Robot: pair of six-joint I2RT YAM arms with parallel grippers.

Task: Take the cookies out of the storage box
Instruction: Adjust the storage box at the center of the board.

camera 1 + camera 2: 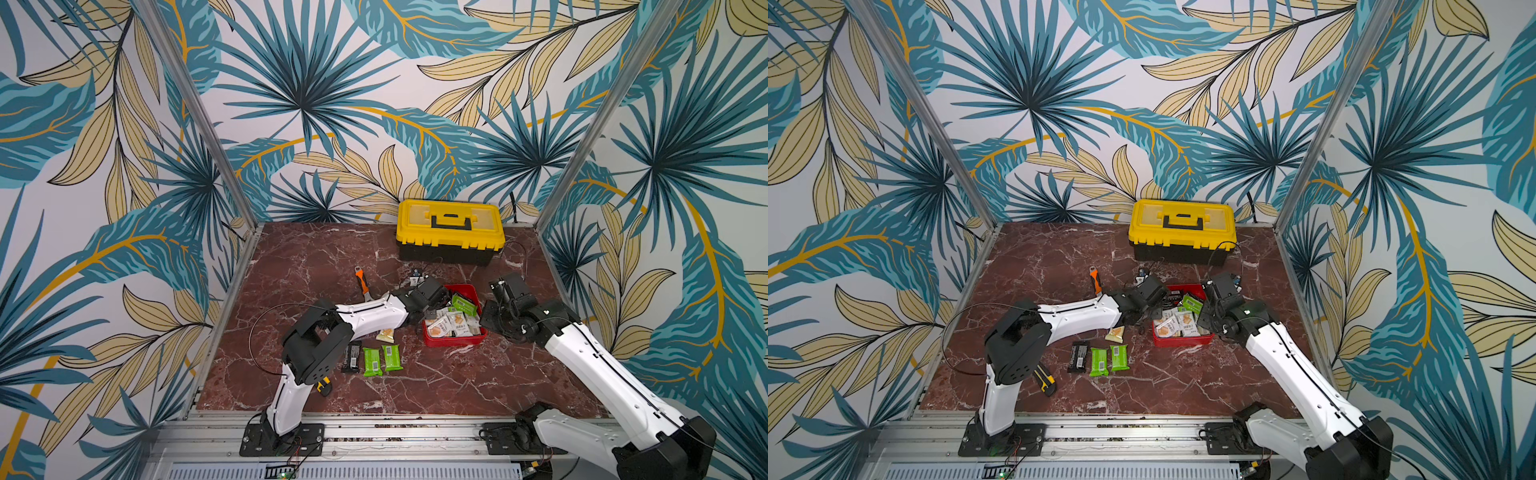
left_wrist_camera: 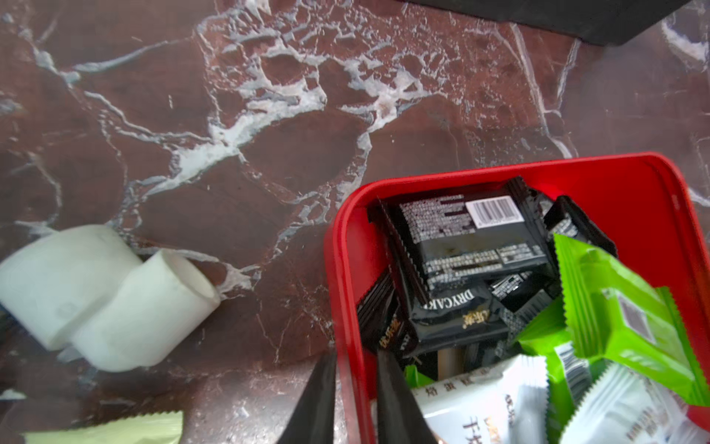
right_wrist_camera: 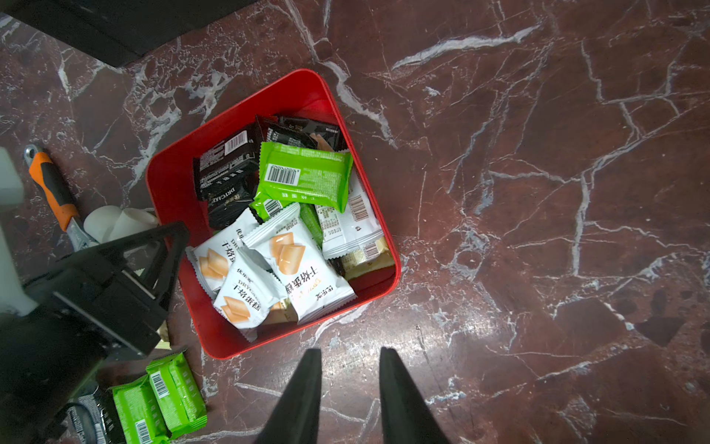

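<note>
The storage box (image 1: 453, 341) is a shallow red tray on the marble, right of centre in both top views. Several cookies (image 3: 303, 173) in black, green and white wrappers lie piled inside it. More cookies lie on the table to its left: two green packets (image 1: 382, 359), a black one (image 1: 352, 356) and a cream one (image 1: 385, 335). My left gripper (image 2: 357, 357) straddles the box's left wall (image 2: 347, 269), one finger outside and one inside, shut on it. My right gripper (image 3: 350, 351) hangs open over bare marble beside the box's right side, holding nothing.
A yellow-and-black toolbox (image 1: 450, 230) stands at the back. A white pipe elbow (image 2: 103, 296) and an orange-handled tool (image 1: 361, 282) lie left of the box, behind my left arm. A yellow-and-black utility knife (image 1: 1044, 378) lies near the left arm's base.
</note>
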